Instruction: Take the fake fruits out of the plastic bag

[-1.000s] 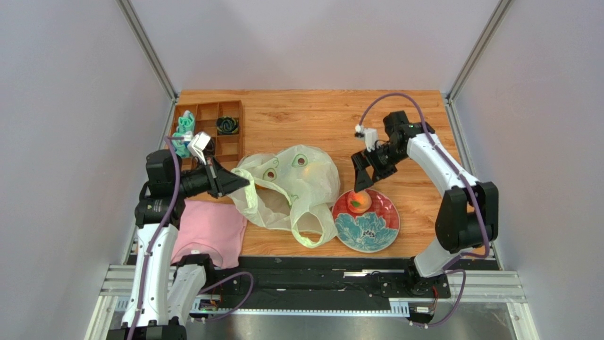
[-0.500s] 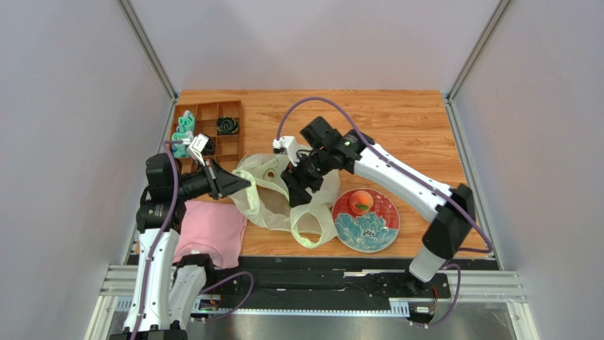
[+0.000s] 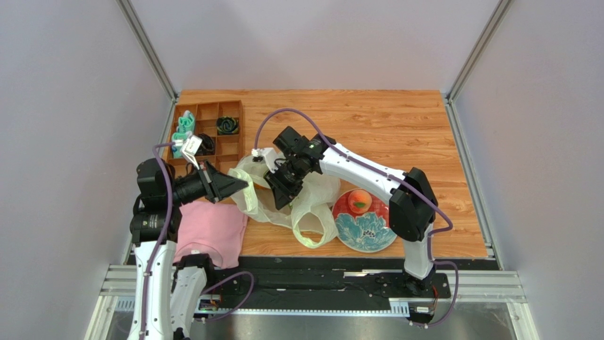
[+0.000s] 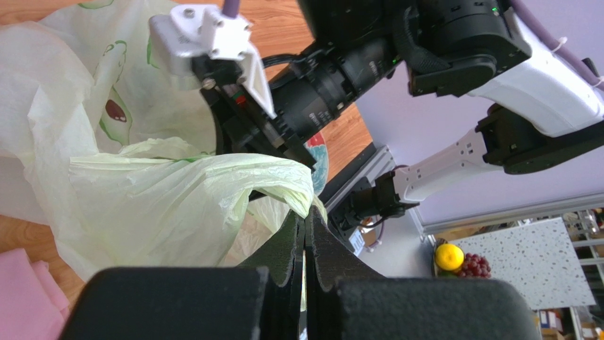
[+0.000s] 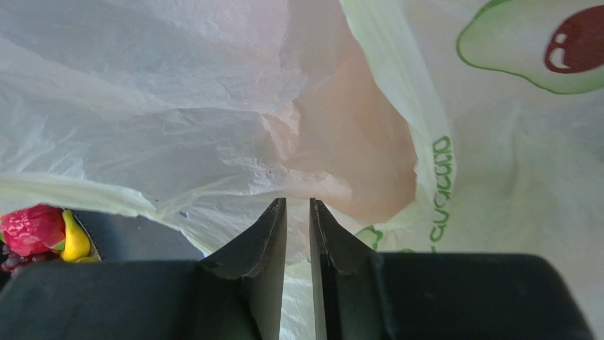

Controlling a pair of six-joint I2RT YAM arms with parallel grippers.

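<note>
Thin translucent pale yellow-green plastic bag (image 3: 320,193) printed with halved avocados lies crumpled mid-table, mouth facing left, one handle loop trailing toward the near edge. One fake peach (image 3: 359,201) is out of it, sitting on the red upper part of a round red-and-teal flower-patterned plate (image 3: 368,230) just right of the bag.

Right wrist view: inside of the bag (image 5: 177,106) fills the frame, with a peach-orange patch showing through the film; can't tell what it is. A red piece (image 5: 30,230) and a yellow piece (image 5: 74,239) sit at the lower left edge, past the film; can't tell where they lie.

Left gripper (image 3: 243,185) is at the bag's left rim. In the left wrist view the left gripper (image 4: 306,221) has its jaws pressed together on a gathered fold of the plastic bag (image 4: 142,205), with the rim lifted.

Right gripper (image 3: 278,197) reaches across from the right, tips down in the bag's mouth. In its own view the right gripper (image 5: 298,209) has its jaws nearly together with a thin gap. Film is right behind the tips; can't tell if anything is pinched.

Pink cloth (image 3: 209,230) lies folded at near left, beside the bag and under the left arm. Brown wooden divided tray (image 3: 241,127) at far left holds a teal item and a dark item in separate compartments. Everything sits on a wood-grain table (image 3: 397,127).
</note>
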